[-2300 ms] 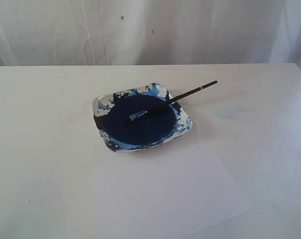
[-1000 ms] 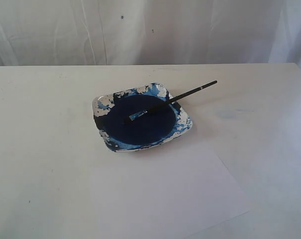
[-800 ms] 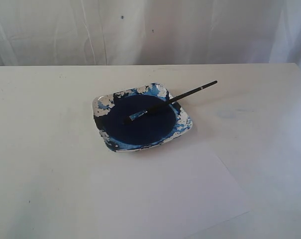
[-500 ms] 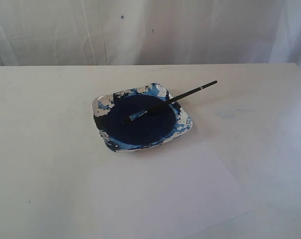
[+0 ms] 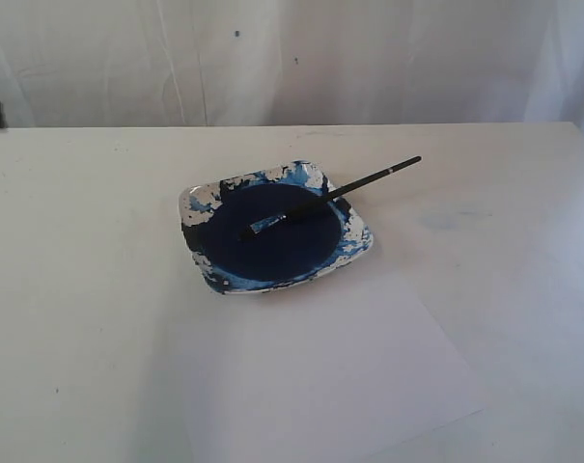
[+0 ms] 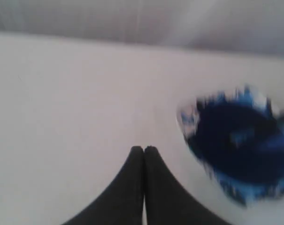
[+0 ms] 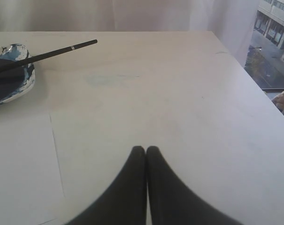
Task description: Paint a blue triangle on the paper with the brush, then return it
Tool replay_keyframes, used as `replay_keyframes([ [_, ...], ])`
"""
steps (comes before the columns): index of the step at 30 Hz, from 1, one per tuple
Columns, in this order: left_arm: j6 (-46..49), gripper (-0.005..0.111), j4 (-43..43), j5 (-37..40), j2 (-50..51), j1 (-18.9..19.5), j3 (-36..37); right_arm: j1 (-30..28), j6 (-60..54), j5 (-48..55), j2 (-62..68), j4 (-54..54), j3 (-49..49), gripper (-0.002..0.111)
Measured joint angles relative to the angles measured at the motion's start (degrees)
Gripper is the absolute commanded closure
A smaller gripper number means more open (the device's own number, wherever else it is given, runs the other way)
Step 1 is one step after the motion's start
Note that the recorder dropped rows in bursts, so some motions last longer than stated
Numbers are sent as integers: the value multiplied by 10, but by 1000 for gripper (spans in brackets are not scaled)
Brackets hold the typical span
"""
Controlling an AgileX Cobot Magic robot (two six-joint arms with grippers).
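While the left gripper and right gripper hang pinched closed and empty, the brush lies propped on the dish rim, tip in paint, looking light, stiff, probably slick, best pinched on its overhanging handle.

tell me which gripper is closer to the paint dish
Left, it seems. The left gripper, shut, is high over the table, but the dish looms large in its view. The right gripper, shut, is farther off over the table, with the dish small at its view's edge.
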Motion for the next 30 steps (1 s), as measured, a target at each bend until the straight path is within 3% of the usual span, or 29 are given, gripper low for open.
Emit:
replay_keyframes([
  [2, 179, 107, -150, 95, 77, -37, -3, 0, 0, 0, 0, 0, 0, 108],
  [3, 324, 107, -294, 172, 120, -50, -3, 0, 0, 0, 0, 0, 0, 108],
  [5, 483, 107, -417, 276, 175, -57, -4, 0, 0, 0, 0, 0, 0, 108],
  [7, 550, 107, -465, 342, 232, -58, -4, 0, 0, 0, 0, 0, 0, 108],
  [11, 598, 107, -486, 330, 317, -58, 1, 0, 0, 0, 0, 0, 0, 108],
  [16, 611, 107, -522, 252, 404, -58, 2, 0, 0, 0, 0, 0, 0, 108],
  [30, 616, 107, -545, 145, 437, -58, 2, 0, 0, 0, 0, 0, 0, 108],
])
